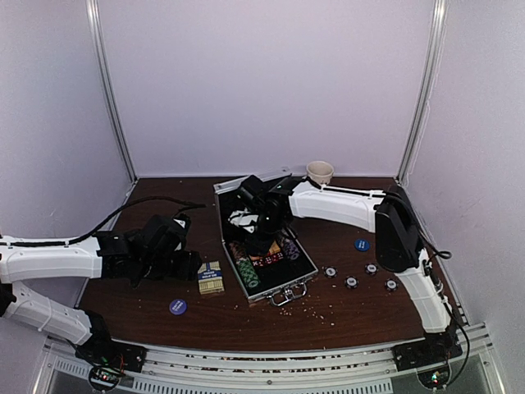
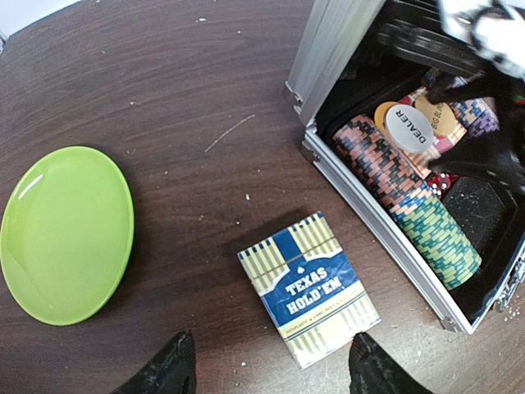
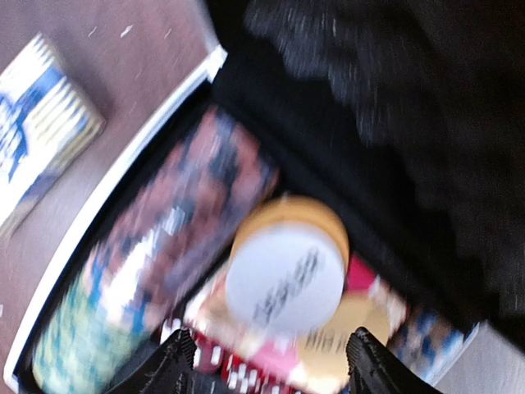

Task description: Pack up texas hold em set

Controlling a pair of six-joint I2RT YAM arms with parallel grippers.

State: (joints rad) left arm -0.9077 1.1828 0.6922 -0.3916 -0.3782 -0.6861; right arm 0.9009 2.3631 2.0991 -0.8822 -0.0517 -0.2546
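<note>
Dark wooden tabletop (image 1: pixel 164 217) under white booth walls (image 1: pixel 271 82), crumb-speckled. Parked left gripper (image 2: pixel 267 365), jaws apart and empty, over card deck box (image 2: pixel 310 289) lying flat just left of open briefcase (image 2: pixel 377 234), likely lined up for pickup. Hung right gripper (image 3: pixel 269 357), fingers spread, above dealer button (image 3: pixel 283 279) resting between chip rows (image 2: pixel 402 197) inside. Saw loose chips (image 1: pixel 351 281) scattered farther right.

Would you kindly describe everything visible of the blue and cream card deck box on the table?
The blue and cream striped card deck box looks like printed cardboard, with TEXAS HOLD'EM in white on its blue centre band. It seems closed and lies flat, face up, on the dark wooden table, beside but apart from the open silver aluminium case. The left gripper hangs open over its near end; nothing visibly grips it.
</note>
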